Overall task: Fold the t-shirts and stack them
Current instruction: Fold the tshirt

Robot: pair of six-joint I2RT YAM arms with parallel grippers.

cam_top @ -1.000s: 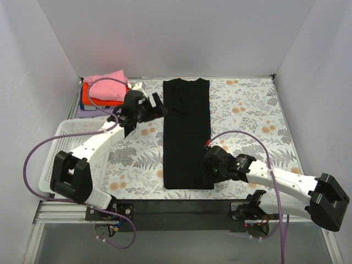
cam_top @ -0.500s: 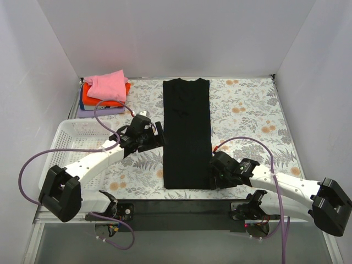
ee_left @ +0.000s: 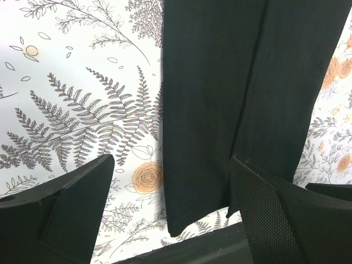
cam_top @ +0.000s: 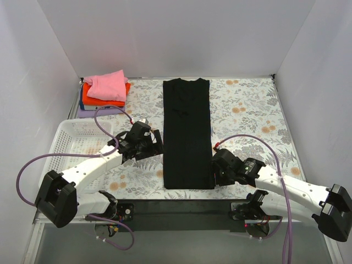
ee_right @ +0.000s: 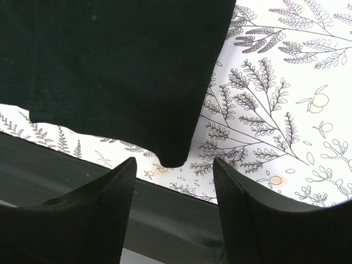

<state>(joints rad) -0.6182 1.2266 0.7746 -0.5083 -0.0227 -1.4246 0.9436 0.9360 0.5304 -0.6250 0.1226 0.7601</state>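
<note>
Left hand (ee_left: 171, 162) spread wide, empty; right hand (ee_right: 174, 162) likewise, both held low.

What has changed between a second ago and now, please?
The left hand drew back from beside the folded stack to the left edge of the black t-shirt, open. The right hand, open, shifted slightly right at the shirt's near right corner. Nothing was grasped; shirt and stack stayed put.
</note>
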